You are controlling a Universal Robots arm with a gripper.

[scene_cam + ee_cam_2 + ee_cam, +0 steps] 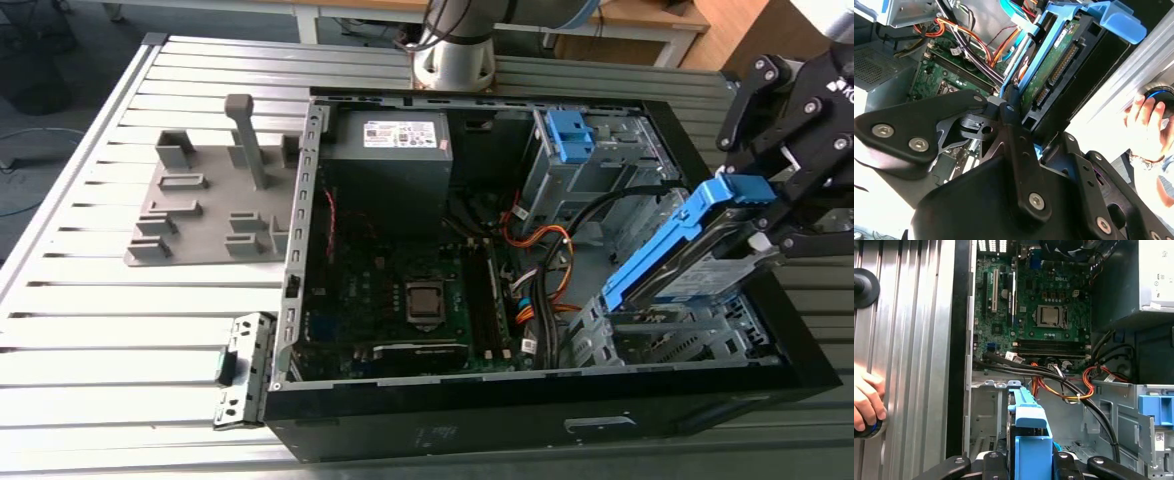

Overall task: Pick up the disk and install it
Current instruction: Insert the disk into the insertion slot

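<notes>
- Jaws clamped on the flat silver hard drive in its blue plastic frame (677, 247), which hangs tilted just above the grey metal drive cage (667, 340) below me.
- That tilt could jam it on the cage rim!
- The orange and black cables (1059, 391) beside me could snag.

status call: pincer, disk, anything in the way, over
Pincer shut on the disk, upper end. Disk tilted, lower end at the drive cage, not seated. Black cables beside the cage; a person's hand on the table outside the case.
</notes>
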